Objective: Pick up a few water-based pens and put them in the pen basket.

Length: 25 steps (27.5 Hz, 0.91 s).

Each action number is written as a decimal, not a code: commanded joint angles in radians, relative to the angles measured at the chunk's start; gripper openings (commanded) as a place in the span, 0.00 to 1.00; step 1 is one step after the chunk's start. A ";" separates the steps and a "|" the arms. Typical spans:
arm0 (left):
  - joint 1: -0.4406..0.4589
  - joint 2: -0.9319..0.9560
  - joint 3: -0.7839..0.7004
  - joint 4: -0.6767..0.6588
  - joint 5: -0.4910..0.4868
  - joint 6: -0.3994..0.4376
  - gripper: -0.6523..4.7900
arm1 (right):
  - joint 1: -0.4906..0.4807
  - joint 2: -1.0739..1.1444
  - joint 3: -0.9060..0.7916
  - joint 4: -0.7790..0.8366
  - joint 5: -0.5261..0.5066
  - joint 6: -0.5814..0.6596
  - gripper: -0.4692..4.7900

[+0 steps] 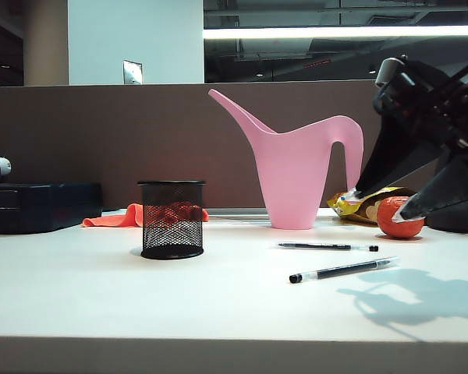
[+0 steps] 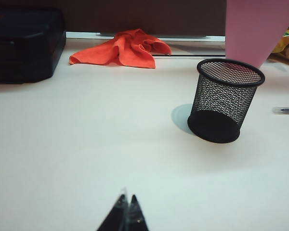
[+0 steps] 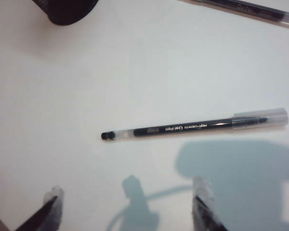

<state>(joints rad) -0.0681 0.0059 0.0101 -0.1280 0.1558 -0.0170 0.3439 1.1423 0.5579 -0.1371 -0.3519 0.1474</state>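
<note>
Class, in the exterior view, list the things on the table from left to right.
Black case → orange cloth → pen basket → pink watering can → snack packet → orange ball, with the open right gripper above it.

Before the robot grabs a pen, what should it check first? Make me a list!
1. Right gripper open wide: ok, both fingers apart, nothing between them.
2. Near pen in view below that gripper: ok, lying flat on the table, free of other things.
3. Second pen out of the way: ok, it lies apart, farther back.
4. Pen basket upright and open: ok, no pens inside yet.
5. Left gripper clear of the basket: ok, shut, well short of it.
6. Pink watering can blocking the path: no, it stands behind the pens.
</note>
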 commanded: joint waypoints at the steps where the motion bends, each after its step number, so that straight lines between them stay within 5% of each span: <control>1: 0.000 0.000 0.002 0.008 0.005 0.002 0.11 | 0.002 0.035 0.022 0.015 0.002 -0.056 0.74; 6: 0.000 0.000 0.002 0.008 0.005 0.002 0.11 | 0.002 0.108 0.078 0.002 0.001 -0.055 0.73; 11: 0.000 0.001 0.002 0.008 0.005 0.002 0.11 | 0.002 0.158 0.122 0.002 -0.006 0.112 0.72; 25: 0.000 0.000 0.002 0.009 0.005 0.002 0.11 | 0.028 0.307 0.154 -0.036 0.084 0.156 0.72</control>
<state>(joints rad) -0.0681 0.0059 0.0101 -0.1280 0.1562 -0.0170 0.3710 1.4422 0.7055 -0.1959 -0.2749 0.2871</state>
